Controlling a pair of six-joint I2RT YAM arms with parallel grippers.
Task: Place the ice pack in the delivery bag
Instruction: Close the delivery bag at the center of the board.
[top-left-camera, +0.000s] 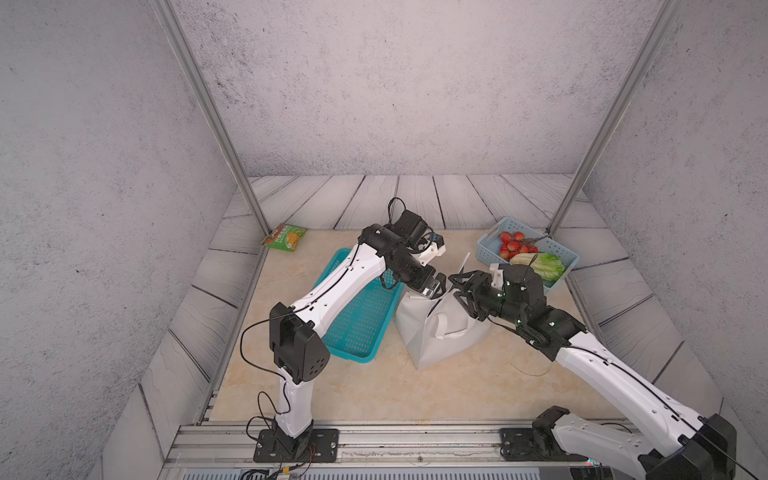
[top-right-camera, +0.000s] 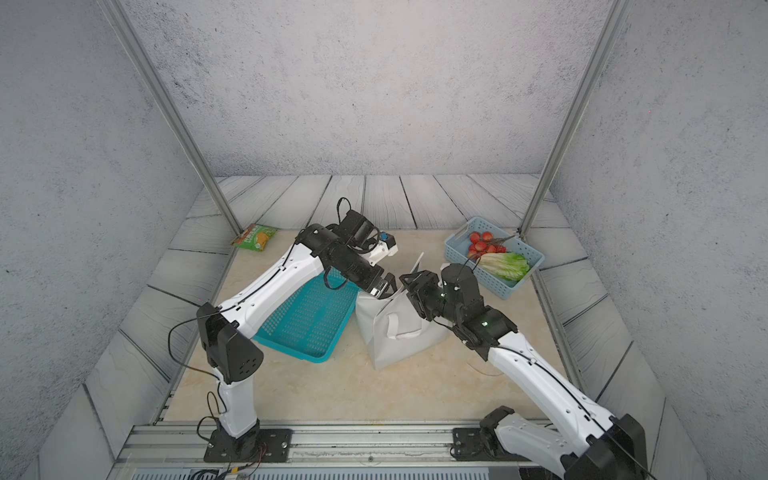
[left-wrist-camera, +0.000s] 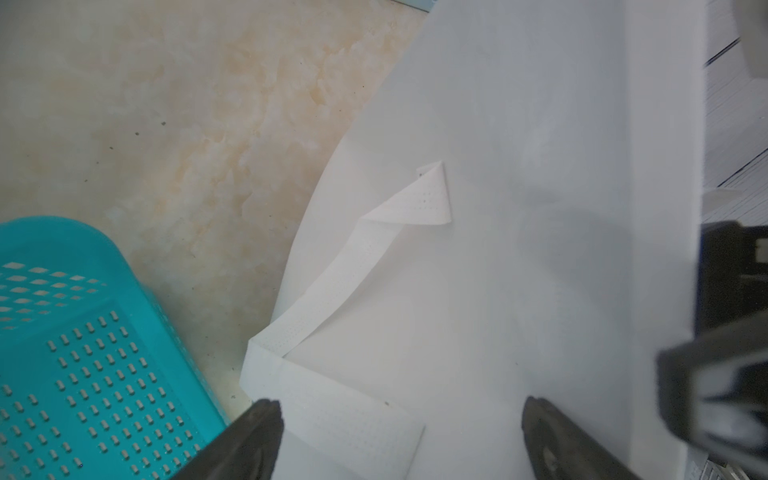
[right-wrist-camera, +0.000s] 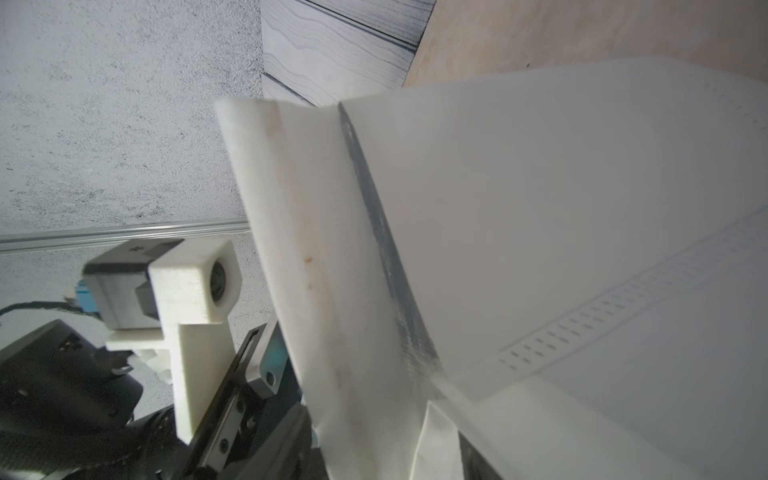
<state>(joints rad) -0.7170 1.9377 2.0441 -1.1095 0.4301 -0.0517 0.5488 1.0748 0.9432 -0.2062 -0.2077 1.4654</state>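
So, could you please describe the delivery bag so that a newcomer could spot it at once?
On the beige tabletop, look between the teal mesh basket and the pale blue basket holding red fruit and lettuce. The delivery bag stands there: the only white, boxy, soft-walled container, with a loop handle.

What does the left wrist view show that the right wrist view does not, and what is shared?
Only the left wrist view: the teal perforated plastic basket, a white loop handle, and the open left gripper. Only the right wrist view: the left arm's white camera housing and the grey speckled wall. Both: the boxy white delivery bag and the beige tabletop.
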